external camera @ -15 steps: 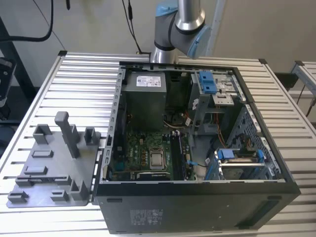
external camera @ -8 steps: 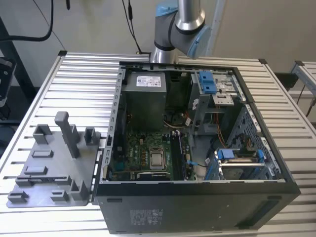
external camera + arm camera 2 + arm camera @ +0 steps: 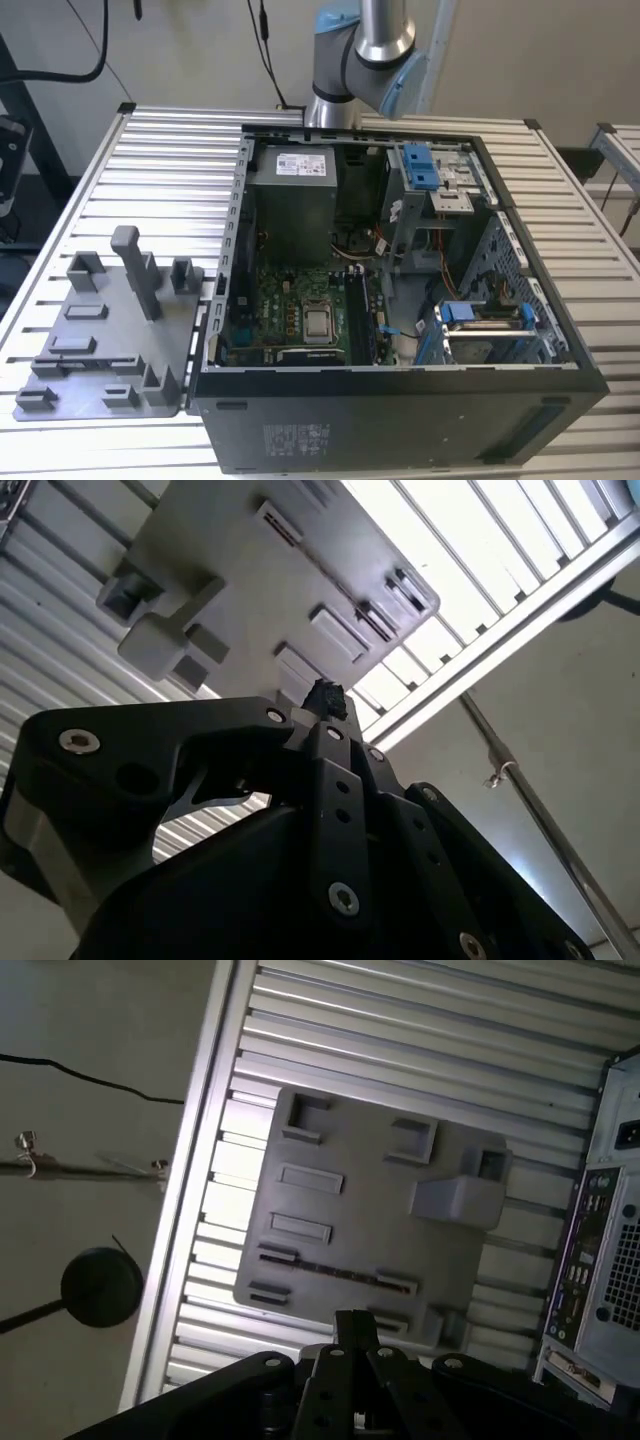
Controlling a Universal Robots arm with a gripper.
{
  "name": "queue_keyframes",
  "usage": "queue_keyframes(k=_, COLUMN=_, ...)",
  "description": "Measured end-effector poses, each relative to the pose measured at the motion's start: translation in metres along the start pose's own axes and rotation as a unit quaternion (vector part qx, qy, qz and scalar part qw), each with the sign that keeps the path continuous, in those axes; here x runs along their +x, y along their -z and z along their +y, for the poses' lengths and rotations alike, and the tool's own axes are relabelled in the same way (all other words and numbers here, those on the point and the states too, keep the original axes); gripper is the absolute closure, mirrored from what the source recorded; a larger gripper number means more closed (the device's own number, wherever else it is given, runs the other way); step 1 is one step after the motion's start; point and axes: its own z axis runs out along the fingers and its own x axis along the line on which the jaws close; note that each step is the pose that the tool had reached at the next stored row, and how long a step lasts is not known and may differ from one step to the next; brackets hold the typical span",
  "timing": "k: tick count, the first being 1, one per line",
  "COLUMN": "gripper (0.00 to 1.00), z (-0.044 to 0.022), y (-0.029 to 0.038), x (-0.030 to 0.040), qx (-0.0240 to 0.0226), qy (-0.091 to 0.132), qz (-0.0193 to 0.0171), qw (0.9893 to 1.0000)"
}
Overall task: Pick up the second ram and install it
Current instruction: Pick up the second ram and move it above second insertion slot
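Closest in both wrist views is the black gripper point(image 3: 355, 1322). Its links draw in to one narrow tip, pressed together, with nothing between them and nothing touched. It hangs over the tray point(image 3: 350, 1165); how high cannot be told.

There is one tray, grey and moulded, on the slatted table point(image 3: 150, 150). It lies just beside the case point(image 3: 400, 420), on the exterior view's left. One tall post point(image 3: 458, 1198) stands on the tray, on the part nearer the case.

In the first wrist view, two pairs of low brackets point(image 3: 278, 1255) sit on the part of the tray next to the gripper tip. The pair right at the tip has nothing between it. The pair one row further from the tip has a thin dark strip between it. That strip is most likely the ram point(image 3: 330, 1268), standing on its long edge and seen edge-on, though no chips or colour can be made out. Its long axis runs across the tray, one end toward the table's outer rail and the other toward the case's rear panel.

In the exterior view one case lies open. Inside it are:
- one power supply point(image 3: 293, 200) at the far end
- one processor socket point(image 3: 320, 325) on the green board
- blue clips at two spots, one in the far bay point(image 3: 420, 165) and one in the near bay point(image 3: 455, 312)

One arm point(image 3: 365, 50) rises behind the case.
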Motion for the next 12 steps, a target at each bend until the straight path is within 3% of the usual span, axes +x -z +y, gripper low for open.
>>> queue_keyframes(k=5, gripper=0.89, z=0.0, y=0.0002, x=0.0, qx=0.0014, qy=0.025, qz=0.0017, qw=0.9997)
queue_keyframes(k=12, gripper=0.89, z=-0.0001, y=0.0, x=-0.0002, qx=0.0021, qy=0.058, qz=0.0045, qw=0.9983)
